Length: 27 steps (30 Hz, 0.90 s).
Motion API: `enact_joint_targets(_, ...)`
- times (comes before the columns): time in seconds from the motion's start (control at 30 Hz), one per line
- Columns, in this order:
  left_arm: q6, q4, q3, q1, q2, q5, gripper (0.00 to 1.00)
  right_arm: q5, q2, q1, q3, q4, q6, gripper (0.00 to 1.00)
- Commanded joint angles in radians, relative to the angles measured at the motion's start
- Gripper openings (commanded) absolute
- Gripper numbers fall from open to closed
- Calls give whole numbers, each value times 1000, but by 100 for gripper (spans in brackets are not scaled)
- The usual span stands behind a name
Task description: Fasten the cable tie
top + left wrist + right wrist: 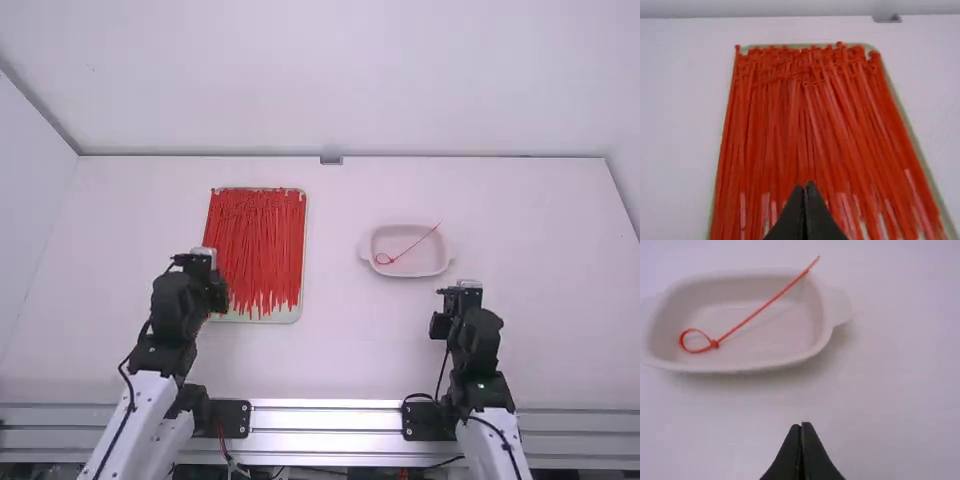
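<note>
Grippers are both pressed closed with nothing between the fingers. The left gripper (203,264) sits lower left of centre in the high view, its tips over the near end of the red cable ties (258,245); it does not touch them. In the left wrist view those joined tips (805,189) lie over the ties' loose tails. The ties are spread side by side, heads toward the top of the frame, on a pale green tray (272,318) left of centre.

The right gripper (466,292) is at the lower right, over the bare white table (540,210), near the lower right corner of a white dish (408,273) but apart from it. Inside the dish lies one looped cable tie (408,245). Its small closed loop is at the dish's left end, and its tail slants up to the right across the rim.
</note>
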Motion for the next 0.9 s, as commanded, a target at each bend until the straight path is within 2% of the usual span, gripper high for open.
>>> enact_joint_targets(0.0, 6, 3, -50, 4, -54, -37, 0, 2, -50, 2, -10, -5, 2, 0)
enact_joint_targets(0.37, 6, 3, -242, 4, -252, -37, 0, 2, -221, 2, -10, -5, 2, 0)
enact_joint_targets(0.87, 6, 3, -242, 4, -463, -37, 0, 2, -394, 2, -10, -5, 2, 0)
